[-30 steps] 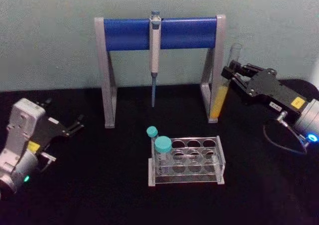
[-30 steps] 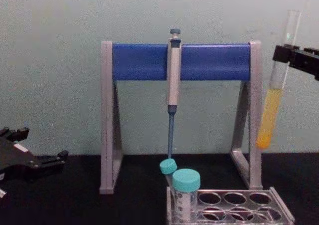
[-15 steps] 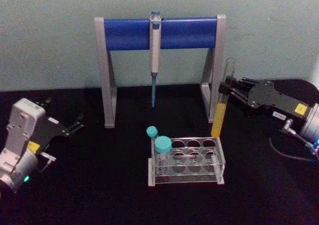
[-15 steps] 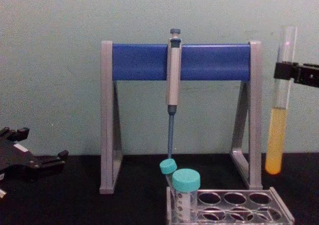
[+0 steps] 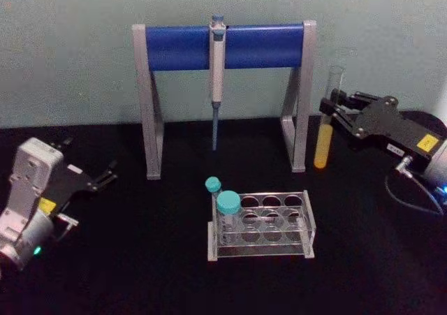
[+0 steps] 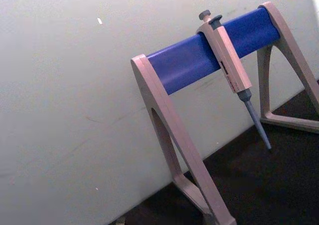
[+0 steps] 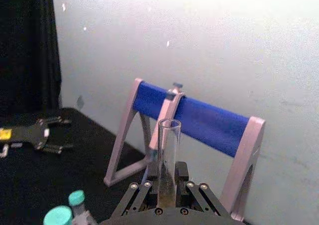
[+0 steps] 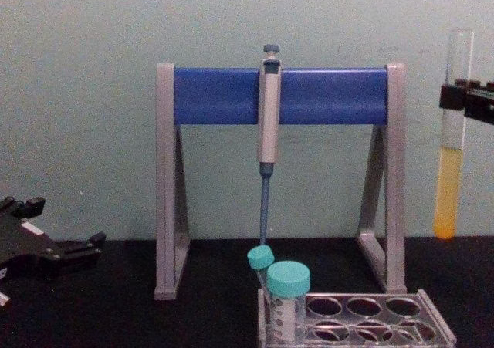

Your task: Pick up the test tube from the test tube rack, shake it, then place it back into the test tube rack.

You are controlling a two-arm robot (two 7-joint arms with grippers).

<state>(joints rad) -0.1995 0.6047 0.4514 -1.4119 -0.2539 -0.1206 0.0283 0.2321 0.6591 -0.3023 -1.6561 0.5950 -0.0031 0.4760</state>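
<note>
The test tube (image 5: 326, 126), long clear glass with yellow-orange liquid in its lower part, hangs upright in the air to the right of the pipette stand, well above the table. My right gripper (image 5: 336, 112) is shut on its upper part; in the chest view the test tube (image 8: 451, 163) shows near the right edge, held by the right gripper (image 8: 457, 99). In the right wrist view the tube's open mouth (image 7: 169, 135) rises between the fingers. The clear test tube rack (image 5: 274, 243) stands on the black table in front, lower left of the tube. My left gripper (image 5: 101, 177) rests open at the far left.
A tall grey-and-blue pipette stand (image 5: 223, 46) with a hanging pipette (image 5: 216, 77) stands at the back. Two teal-capped tubes (image 5: 228, 204) sit in the rack's left end. A cable (image 5: 412, 193) trails by the right arm. The wall lies close behind.
The right gripper has swung the tube from tilted to upright, dipped toward the rack, then lifted it up and to the right. The left arm has not moved.
</note>
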